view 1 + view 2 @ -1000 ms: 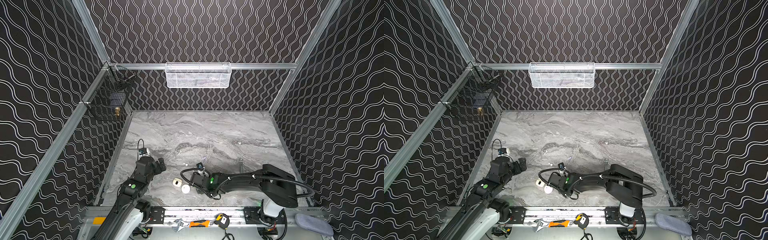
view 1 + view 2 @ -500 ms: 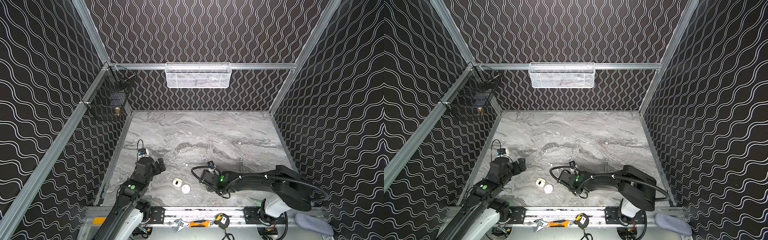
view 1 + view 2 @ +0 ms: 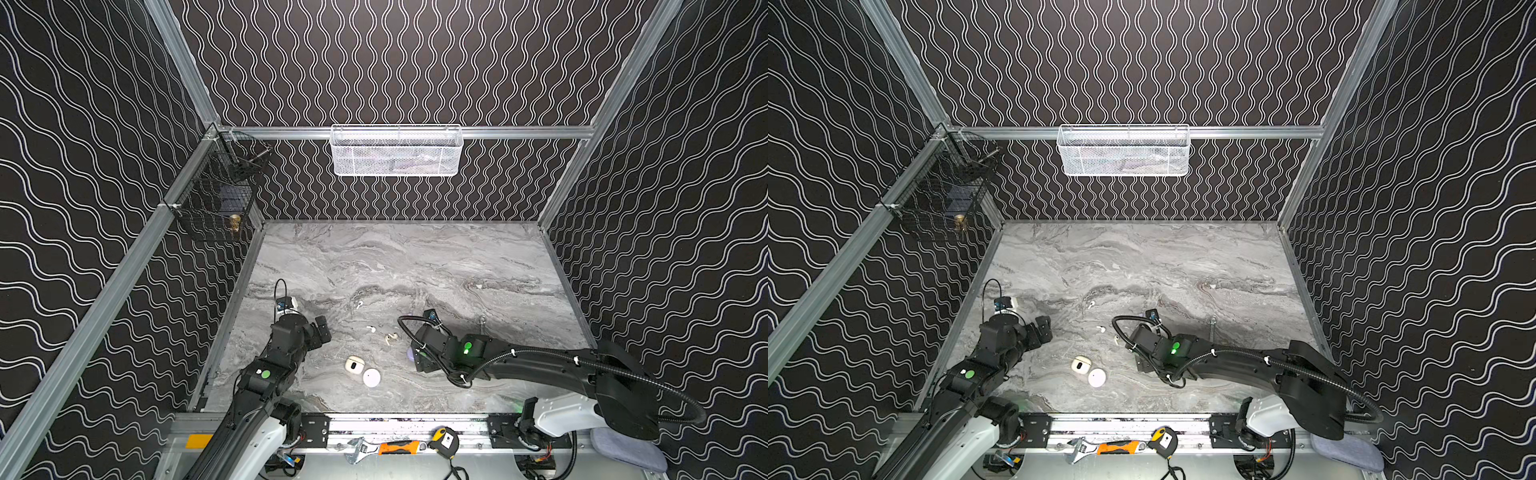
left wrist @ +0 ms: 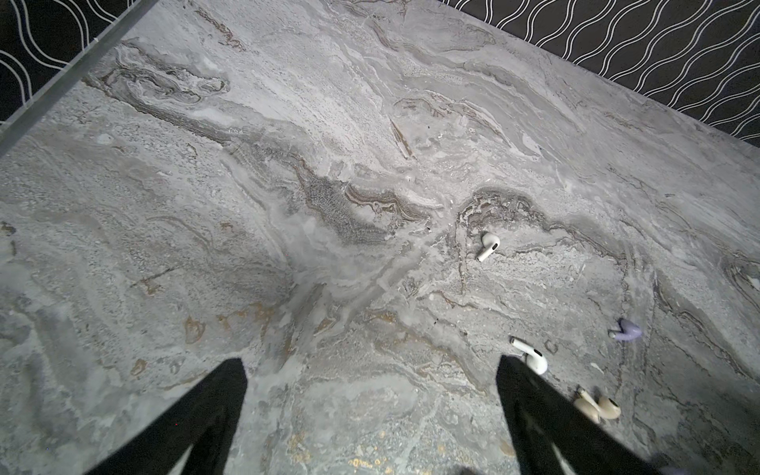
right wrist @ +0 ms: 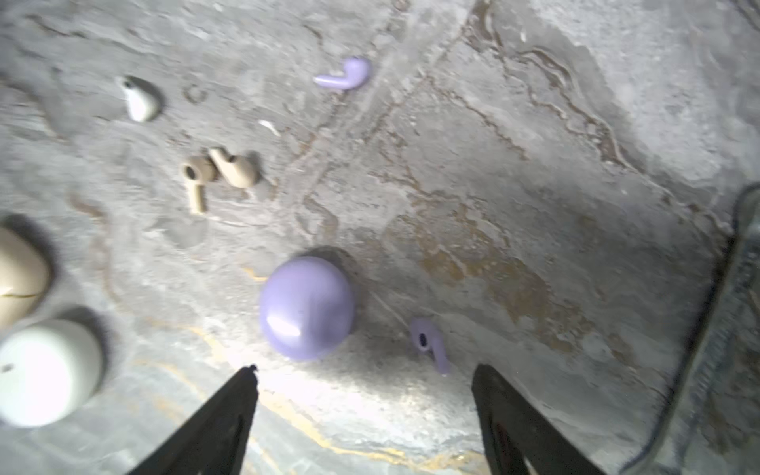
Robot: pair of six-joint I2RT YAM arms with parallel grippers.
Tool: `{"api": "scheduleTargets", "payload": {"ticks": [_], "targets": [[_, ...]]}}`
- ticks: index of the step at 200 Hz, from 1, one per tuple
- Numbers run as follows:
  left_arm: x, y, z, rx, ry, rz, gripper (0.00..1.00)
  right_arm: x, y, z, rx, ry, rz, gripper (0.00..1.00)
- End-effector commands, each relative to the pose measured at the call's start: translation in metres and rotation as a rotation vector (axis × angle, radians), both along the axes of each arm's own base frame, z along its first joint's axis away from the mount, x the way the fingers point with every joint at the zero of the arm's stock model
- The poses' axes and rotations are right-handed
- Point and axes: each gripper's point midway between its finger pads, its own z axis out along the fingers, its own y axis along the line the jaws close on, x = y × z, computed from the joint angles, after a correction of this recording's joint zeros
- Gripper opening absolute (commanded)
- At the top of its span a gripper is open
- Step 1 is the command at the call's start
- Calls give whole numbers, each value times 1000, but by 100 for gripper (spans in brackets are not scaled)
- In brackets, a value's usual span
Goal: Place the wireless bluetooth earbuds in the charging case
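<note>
1. The grey marble worktop (image 3: 415,266) sits inside black wavy walls.
2. Loose on it lie two white earbuds (image 4: 487,246), two cream earbuds (image 5: 220,170) and two lavender earbuds (image 5: 429,343), one of which is just beside the lavender case (image 5: 307,307).
3. They look tiny, light, hard and slippery. It is best to pinch one softly across its round head.
4. The left fingers (image 4: 197,427) and the right fingers (image 5: 214,432) are spread wide and hold nothing.
5. Since a second ago, the right arm has pulled back from the cream case (image 3: 354,365). The left arm has not moved.
</note>
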Motion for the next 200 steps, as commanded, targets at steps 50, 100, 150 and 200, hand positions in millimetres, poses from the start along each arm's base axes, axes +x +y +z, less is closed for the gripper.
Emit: {"api": "scheduleTargets", "payload": {"ticks": [50,100,150,200], "targets": [[0,-1,3,-9,-12,-4,99,7,31,-18,-69,63,33,86],[1,-1,2,-9,-10,-5,99,4,35,-45,-140,120,67,85],[0,-2,3,-11,-14,-5,99,6,32,-55,-180,130,65,75],[1,-1,3,-10,-12,-4,99,5,27,-63,-187,152,56,68]]}}
